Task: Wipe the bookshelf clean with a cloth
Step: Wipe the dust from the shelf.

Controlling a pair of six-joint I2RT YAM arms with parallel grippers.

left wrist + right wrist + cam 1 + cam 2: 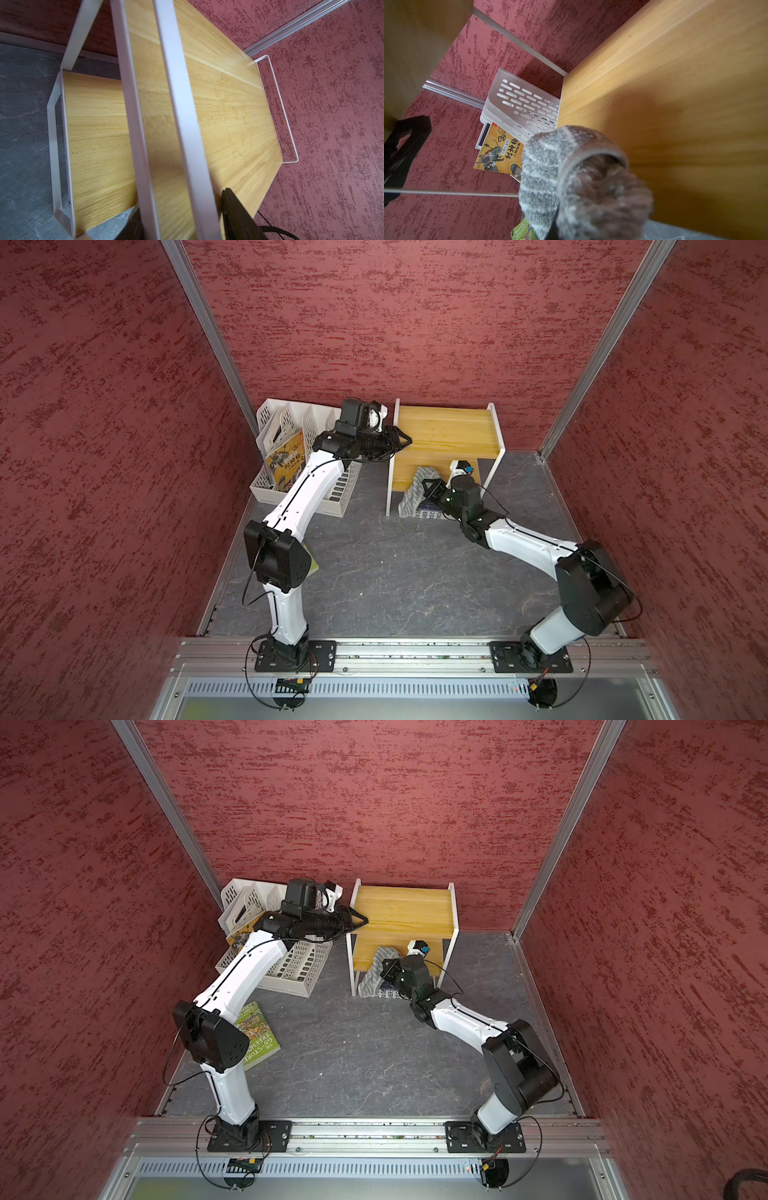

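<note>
Right wrist view: the cloth (pixel 571 176), fluffy grey with pale stripes, is seen bunched against the yellow-tan wood of the bookshelf (pixel 675 104). In both top views it is clamped by the right end effector (pixel 430 489) at the lower tier's front edge. The white side panel (pixel 390 489) is gripped by the left end effector (pixel 401 440).

Red textured walls (pixel 415 323), grey marbled floor (pixel 395 564)

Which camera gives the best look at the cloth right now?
The right wrist view: the cloth fills the foreground, its stripes clear, against the bookshelf board. Both top views show it small, partly behind the right gripper. The left wrist view misses it.
</note>
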